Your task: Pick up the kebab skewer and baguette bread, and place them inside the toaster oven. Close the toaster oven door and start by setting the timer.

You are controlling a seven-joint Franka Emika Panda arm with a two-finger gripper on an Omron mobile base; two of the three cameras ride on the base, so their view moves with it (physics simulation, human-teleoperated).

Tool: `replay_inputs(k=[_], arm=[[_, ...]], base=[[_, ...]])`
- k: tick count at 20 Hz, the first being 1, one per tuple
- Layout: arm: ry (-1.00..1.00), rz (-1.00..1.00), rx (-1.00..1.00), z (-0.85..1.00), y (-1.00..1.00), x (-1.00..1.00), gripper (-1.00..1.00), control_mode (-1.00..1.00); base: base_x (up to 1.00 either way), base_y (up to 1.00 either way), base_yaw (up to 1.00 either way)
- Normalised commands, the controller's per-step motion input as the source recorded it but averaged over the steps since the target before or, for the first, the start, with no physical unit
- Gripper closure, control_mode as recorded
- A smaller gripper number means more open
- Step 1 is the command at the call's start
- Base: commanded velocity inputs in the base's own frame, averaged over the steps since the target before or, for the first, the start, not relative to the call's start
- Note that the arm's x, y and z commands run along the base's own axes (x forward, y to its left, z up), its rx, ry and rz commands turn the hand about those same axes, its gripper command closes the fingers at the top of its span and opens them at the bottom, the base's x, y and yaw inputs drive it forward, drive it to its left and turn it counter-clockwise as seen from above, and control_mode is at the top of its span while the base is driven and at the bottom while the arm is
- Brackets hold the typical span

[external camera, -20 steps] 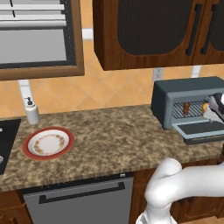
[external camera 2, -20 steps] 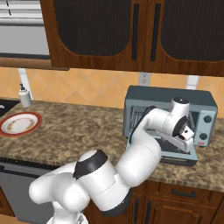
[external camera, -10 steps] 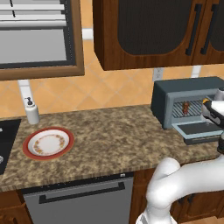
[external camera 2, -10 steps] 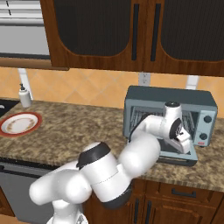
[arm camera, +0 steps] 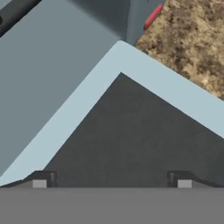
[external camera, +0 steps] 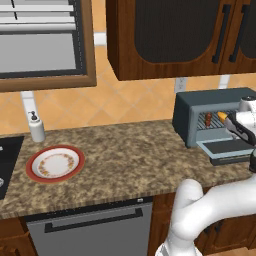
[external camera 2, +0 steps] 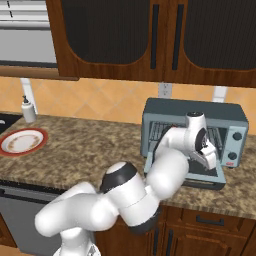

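The toaster oven (external camera: 200, 112) (external camera 2: 195, 112) stands at the counter's right end. Its door (external camera: 226, 149) (external camera 2: 214, 180) hangs down flat. On the rack inside lie the kebab skewer (external camera: 208, 120) and, to its right, the golden baguette bread (external camera: 223, 116). My gripper (external camera: 242, 131) (external camera 2: 207, 156) (arm camera: 111, 181) hovers just over the lowered door, open, with nothing between its fingers. The hand view looks down on the door's dark glass (arm camera: 131, 131) and pale grey frame (arm camera: 166, 87). In the right base view my arm hides most of the oven's inside.
A red-rimmed white plate (external camera: 55, 164) (external camera 2: 22, 141) lies at the counter's left, with a soap dispenser (external camera: 36, 127) (external camera 2: 28, 109) behind it. Oven knobs (external camera 2: 237, 136) sit on the right of the oven's front. Wall cabinets hang above the oven. A dishwasher front (external camera: 90, 227) is below the counter.
The hand has shifted left and slightly up and the elbow has swung. The jaws stayed wide.
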Motion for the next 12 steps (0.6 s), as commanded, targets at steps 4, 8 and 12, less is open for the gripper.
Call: replay_inputs(k=[4, 8, 12], arm=[[0.00, -0.08, 0.00, 0.00, 0.14, 0.28, -1.00, -1.00], [0.00, -0.09, 0.00, 0.00, 0.23, 0.21, -1.00, -1.00], [0.00, -0.07, 0.00, 0.01, 0.30, -0.12, -1.00, -1.00]], base=[[0.00, 0.00, 0.00], [0.00, 0.00, 0.00], [0.00, 0.00, 0.00]])
